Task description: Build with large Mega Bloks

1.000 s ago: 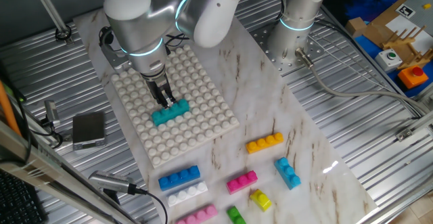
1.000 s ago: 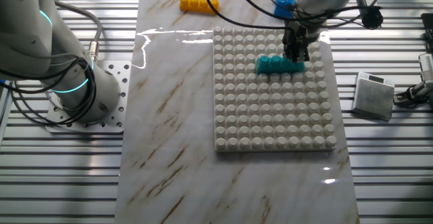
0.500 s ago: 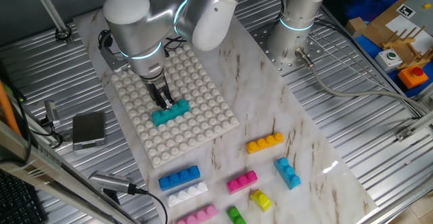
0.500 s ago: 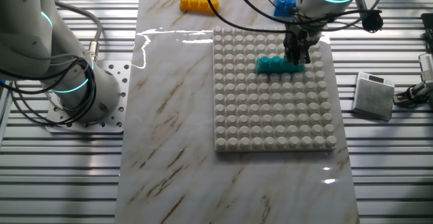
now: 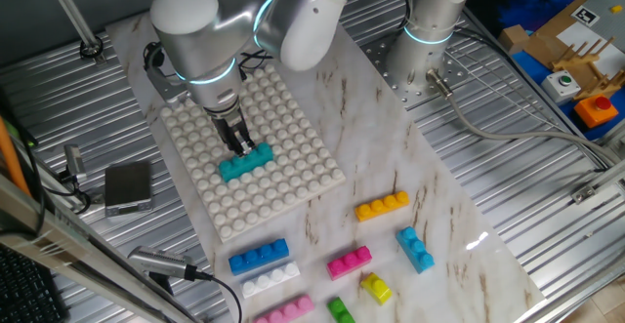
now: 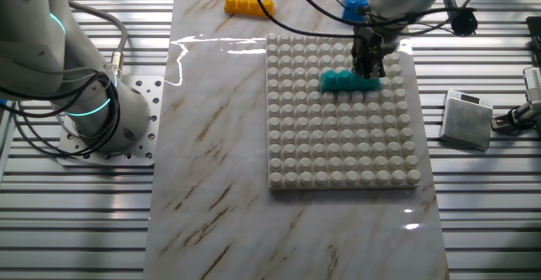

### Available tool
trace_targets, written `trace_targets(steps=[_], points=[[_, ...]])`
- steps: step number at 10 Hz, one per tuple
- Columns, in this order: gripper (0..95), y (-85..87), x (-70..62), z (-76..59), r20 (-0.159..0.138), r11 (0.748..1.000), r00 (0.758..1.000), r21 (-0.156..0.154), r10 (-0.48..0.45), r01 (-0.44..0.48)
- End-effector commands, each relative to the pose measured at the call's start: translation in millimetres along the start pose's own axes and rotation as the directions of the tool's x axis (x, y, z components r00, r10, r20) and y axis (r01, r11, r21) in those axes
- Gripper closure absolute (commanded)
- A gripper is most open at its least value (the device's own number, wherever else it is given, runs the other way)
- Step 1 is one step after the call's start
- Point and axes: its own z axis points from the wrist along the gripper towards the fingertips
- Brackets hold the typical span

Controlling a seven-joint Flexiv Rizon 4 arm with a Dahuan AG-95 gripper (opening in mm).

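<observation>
A teal four-stud brick (image 5: 246, 163) (image 6: 347, 81) sits on the white studded baseplate (image 5: 283, 181) (image 6: 338, 157). My gripper (image 5: 238, 145) (image 6: 368, 68) points straight down over one end of it. The narrow dark fingers stand close together at that end. Loose bricks lie on the marble in front of the plate: orange (image 5: 382, 206), blue (image 5: 259, 256), white (image 5: 270, 279), magenta (image 5: 349, 262), light blue (image 5: 415, 248), yellow (image 5: 376, 287), green (image 5: 340, 310) and pink (image 5: 284, 310). The orange brick (image 6: 248, 5) also shows in the other fixed view.
My own arm's base (image 5: 422, 55) (image 6: 106, 115) is bolted beside the marble board. A small grey box (image 5: 128, 186) (image 6: 467, 119) with cables lies by the baseplate. Cardboard and blue boxes (image 5: 566, 40) stand at the far right.
The gripper has shifted only slightly at the end of the teal brick. The brick stays in the same place on the baseplate.
</observation>
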Motion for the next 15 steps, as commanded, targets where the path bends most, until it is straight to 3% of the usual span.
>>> trace_targets(steps=[1,4,12,15], points=[[95.0,1.1,6.7,1.9,0.005,1.0,1.0,0.0,-0.008,0.008],[95.0,2.1,15.3,6.3,0.008,1.0,1.0,0.002,-0.008,0.008],[95.0,10.4,16.6,19.2,0.019,1.0,1.0,0.011,-0.014,0.014],[95.0,10.7,17.0,17.7,0.016,1.0,1.0,0.01,-0.014,0.014]])
